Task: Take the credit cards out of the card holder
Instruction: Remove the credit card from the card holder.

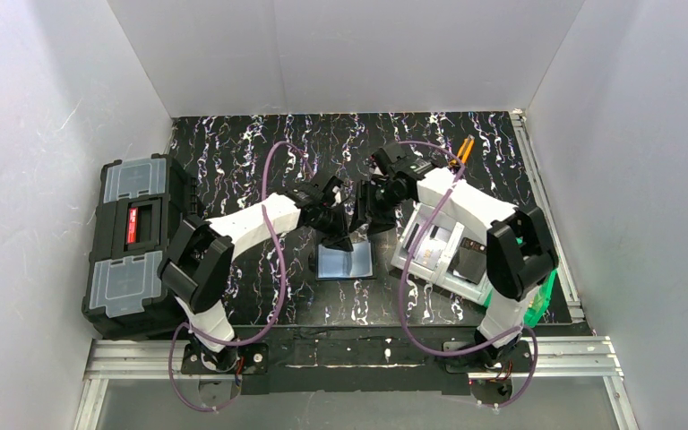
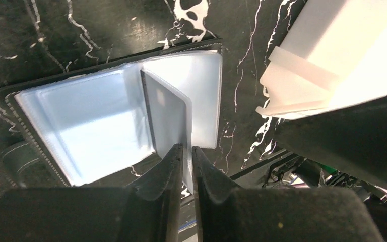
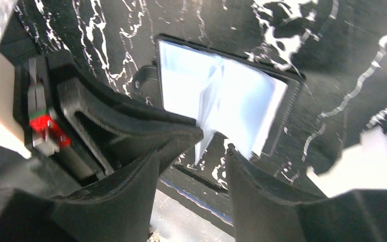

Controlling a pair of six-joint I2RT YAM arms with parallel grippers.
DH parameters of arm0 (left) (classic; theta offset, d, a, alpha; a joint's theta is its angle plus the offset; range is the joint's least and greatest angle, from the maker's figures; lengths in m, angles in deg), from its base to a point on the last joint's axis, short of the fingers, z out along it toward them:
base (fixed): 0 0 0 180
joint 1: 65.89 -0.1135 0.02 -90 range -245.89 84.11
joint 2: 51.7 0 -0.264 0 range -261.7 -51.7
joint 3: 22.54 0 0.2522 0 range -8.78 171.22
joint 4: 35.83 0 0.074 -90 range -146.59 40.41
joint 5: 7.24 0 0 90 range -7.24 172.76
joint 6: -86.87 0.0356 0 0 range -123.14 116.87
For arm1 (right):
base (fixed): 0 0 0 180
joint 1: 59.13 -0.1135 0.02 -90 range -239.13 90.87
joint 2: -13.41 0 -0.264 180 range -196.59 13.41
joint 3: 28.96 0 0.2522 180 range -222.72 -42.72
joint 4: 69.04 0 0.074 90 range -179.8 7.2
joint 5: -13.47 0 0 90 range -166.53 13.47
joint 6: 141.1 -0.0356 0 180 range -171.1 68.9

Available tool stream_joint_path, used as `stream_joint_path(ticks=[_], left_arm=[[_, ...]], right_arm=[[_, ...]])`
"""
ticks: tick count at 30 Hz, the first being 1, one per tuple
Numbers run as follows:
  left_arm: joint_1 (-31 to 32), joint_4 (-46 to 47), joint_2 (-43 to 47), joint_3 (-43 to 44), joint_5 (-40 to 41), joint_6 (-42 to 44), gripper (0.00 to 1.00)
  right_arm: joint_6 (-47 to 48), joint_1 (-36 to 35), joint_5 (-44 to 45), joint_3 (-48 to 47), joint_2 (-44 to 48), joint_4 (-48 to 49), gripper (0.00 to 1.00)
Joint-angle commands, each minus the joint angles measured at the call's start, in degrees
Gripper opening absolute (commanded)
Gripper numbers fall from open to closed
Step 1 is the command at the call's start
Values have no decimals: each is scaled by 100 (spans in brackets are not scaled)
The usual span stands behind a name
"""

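The card holder (image 1: 347, 262) lies open on the black marbled table, its glossy blue-grey pockets facing up (image 2: 80, 121) (image 3: 252, 96). A clear plastic sleeve page stands on edge at the holder's middle fold. My left gripper (image 2: 186, 151) is shut on this page's edge and sits just above the holder (image 1: 334, 228). My right gripper (image 3: 191, 151) is open and empty, hovering beside the left one above the holder's far edge (image 1: 372, 210). I cannot pick out an orange-tan card.
A big black toolbox (image 1: 130, 237) stands at the left table edge. A white tray (image 1: 412, 235) with flat items and a green bin (image 1: 546, 296) lie at the right. An orange-handled tool (image 1: 464, 148) lies at the back right. The right arm's white link (image 2: 332, 55) is close by.
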Motion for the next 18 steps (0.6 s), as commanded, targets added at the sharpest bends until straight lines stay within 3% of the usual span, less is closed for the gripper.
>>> stream_joint_path(ticks=[1, 6, 18], left_arm=[[110, -63, -217, 300, -118, 26, 13], [186, 76, -524, 389, -260, -15, 16], [193, 138, -371, 442, -238, 71, 44]], right_arm=[[87, 191, 616, 317, 662, -404, 61], [89, 443, 810, 768, 1282, -418, 65], [143, 406, 682, 889, 1314, -429, 62]])
